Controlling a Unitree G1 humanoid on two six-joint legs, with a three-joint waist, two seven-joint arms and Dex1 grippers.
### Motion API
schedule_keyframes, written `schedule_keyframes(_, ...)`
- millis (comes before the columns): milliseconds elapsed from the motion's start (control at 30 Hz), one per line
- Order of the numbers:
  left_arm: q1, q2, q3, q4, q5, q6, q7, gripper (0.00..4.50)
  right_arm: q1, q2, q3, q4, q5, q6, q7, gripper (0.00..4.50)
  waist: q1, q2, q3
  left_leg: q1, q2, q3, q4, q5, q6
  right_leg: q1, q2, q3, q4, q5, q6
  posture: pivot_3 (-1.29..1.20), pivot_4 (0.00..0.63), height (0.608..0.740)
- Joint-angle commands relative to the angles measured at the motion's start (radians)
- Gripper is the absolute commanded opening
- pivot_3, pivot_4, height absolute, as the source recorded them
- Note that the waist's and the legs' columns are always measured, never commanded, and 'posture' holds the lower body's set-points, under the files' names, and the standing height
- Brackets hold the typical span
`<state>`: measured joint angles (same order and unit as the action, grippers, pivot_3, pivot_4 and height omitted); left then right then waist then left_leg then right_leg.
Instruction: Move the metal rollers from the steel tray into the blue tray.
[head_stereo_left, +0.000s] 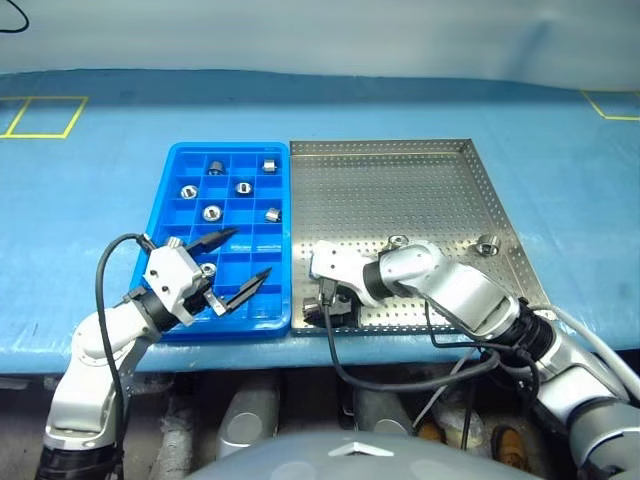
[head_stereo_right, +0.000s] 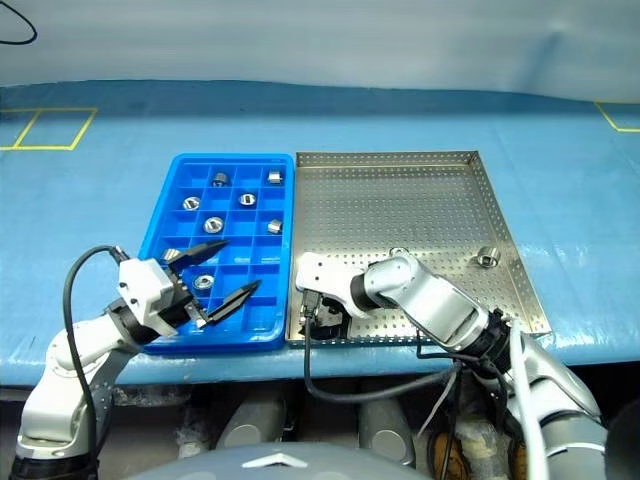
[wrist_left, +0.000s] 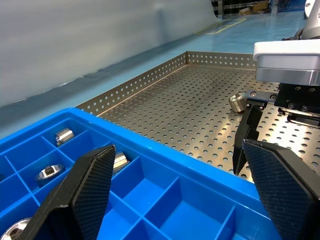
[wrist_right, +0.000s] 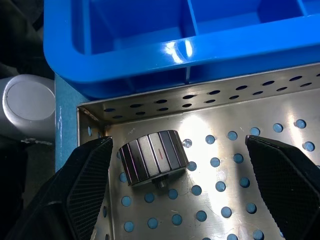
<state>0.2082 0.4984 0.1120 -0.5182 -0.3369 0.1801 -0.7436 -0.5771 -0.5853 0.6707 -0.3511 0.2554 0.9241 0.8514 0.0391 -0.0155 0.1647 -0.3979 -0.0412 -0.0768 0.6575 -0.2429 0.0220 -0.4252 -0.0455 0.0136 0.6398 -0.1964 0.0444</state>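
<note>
The steel tray (head_stereo_left: 400, 190) lies on the right and the blue tray (head_stereo_left: 228, 147) beside it on the left. Several metal rollers (head_stereo_left: 211, 212) sit in the blue tray's compartments. Two rollers (head_stereo_left: 488, 243) rest on the steel tray's floor, one toward its right and one near its middle. A third roller (wrist_right: 152, 157) lies in its front left corner. My right gripper (wrist_right: 178, 145) hangs open over that corner, one finger on each side of the roller, neither touching it. My left gripper (head_stereo_left: 250, 252) is open and empty above the blue tray's front right compartments.
The trays sit side by side on a blue mat (head_stereo_left: 90, 220) near the table's front edge. Yellow tape marks (head_stereo_left: 45, 117) lie at the mat's far left. The steel tray's raised perforated rim (wrist_left: 145, 82) borders the blue tray.
</note>
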Motion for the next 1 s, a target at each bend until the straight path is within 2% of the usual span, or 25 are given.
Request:
schedule_keyframes(33, -0.002, 0.015, 0.017, -0.056, -0.033, 0.0, 0.002, 4.5, 0.0, 0.018, 0.037, 0.026, -0.014, -0.006, 0.026, 3.91, 0.001, 0.0, 0.0, 0.0, 0.0, 0.0, 0.0, 0.0, 0.0, 0.0, 0.0, 0.0, 0.0, 0.0, -0.001, 0.15, 0.15, 0.74)
schedule_keyframes(233, 0.002, 0.032, 0.023, -0.064, -0.048, 0.007, 0.011, 4.5, 0.017, 0.018, 0.026, 0.034, -0.025, 0.0, 0.031, 1.9, 0.002, 0.0, 0.0, -0.001, 0.0, 0.0, -0.001, 0.0, 0.0, -0.001, 0.0, 0.0, 0.0, 0.002, -0.004, 0.15, 0.15, 0.74)
schedule_keyframes(267, 0.002, 0.033, 0.022, -0.065, -0.048, 0.007, 0.013, 4.5, 0.02, 0.016, 0.024, 0.031, -0.026, 0.001, 0.031, 1.74, 0.003, 0.0, 0.0, -0.001, 0.0, 0.0, -0.001, 0.0, 0.0, -0.001, 0.0, 0.0, 0.0, 0.002, -0.004, 0.14, 0.15, 0.74)
schedule_keyframes(400, -0.005, 0.032, 0.027, -0.071, -0.054, 0.01, 0.028, 4.5, 0.034, -0.006, -0.022, 0.003, -0.031, 0.006, 0.01, 1.74, 0.004, 0.0, 0.0, -0.001, 0.0, 0.0, -0.001, 0.0, -0.001, -0.001, 0.0, 0.0, 0.0, 0.0, -0.001, 0.15, 0.15, 0.74)
schedule_keyframes(600, 0.007, 0.014, 0.065, -0.085, -0.095, 0.02, 0.063, 4.5, 0.018, -0.014, -0.148, -0.057, -0.104, 0.03, -0.136, 1.74, 0.005, 0.0, 0.0, -0.001, 0.0, 0.0, 0.0, 0.0, -0.001, -0.001, 0.0, 0.0, 0.0, 0.0, 0.0, 0.16, 0.15, 0.74)
schedule_keyframes(667, 0.016, 0.009, 0.083, -0.091, -0.11, 0.018, 0.073, 4.5, 0.021, 0.035, -0.193, -0.071, -0.12, 0.038, -0.206, 1.74, 0.004, 0.0, 0.0, -0.002, 0.001, 0.0, -0.001, 0.0, -0.001, -0.002, 0.0, 0.0, 0.0, 0.0, 0.0, 0.16, 0.15, 0.74)
schedule_keyframes(833, 0.056, 0.009, 0.143, -0.115, -0.15, 0.007, 0.086, 4.5, 0.008, 0.175, -0.196, -0.068, -0.169, 0.037, -0.326, 1.74, 0.006, 0.0, 0.0, -0.001, 0.002, -0.001, -0.003, 0.0, -0.004, -0.003, 0.001, -0.001, 0.002, 0.002, -0.002, 0.19, 0.15, 0.74)
schedule_keyframes(933, 0.109, 0.012, 0.21, -0.134, -0.175, 0.007, 0.093, 4.5, -0.045, 0.314, -0.202, 0.005, -0.207, 0.015, -0.427, 1.74, 0.004, 0.0, 0.0, -0.001, 0.001, -0.002, -0.004, 0.0, -0.004, -0.004, 0.001, -0.001, 0.002, 0.002, -0.004, 0.22, 0.15, 0.74)
schedule_keyframes(1000, 0.128, 0.012, 0.23, -0.144, -0.183, 0.006, 0.1, 4.5, -0.066, 0.365, -0.214, 0.043, -0.217, 0.003, -0.456, 1.74, 0.005, 0.0, 0.0, -0.001, 0.001, -0.001, -0.004, 0.001, -0.005, -0.004, 0.002, 0.0, 0.002, 0.0, -0.007, 0.23, 0.15, 0.74)
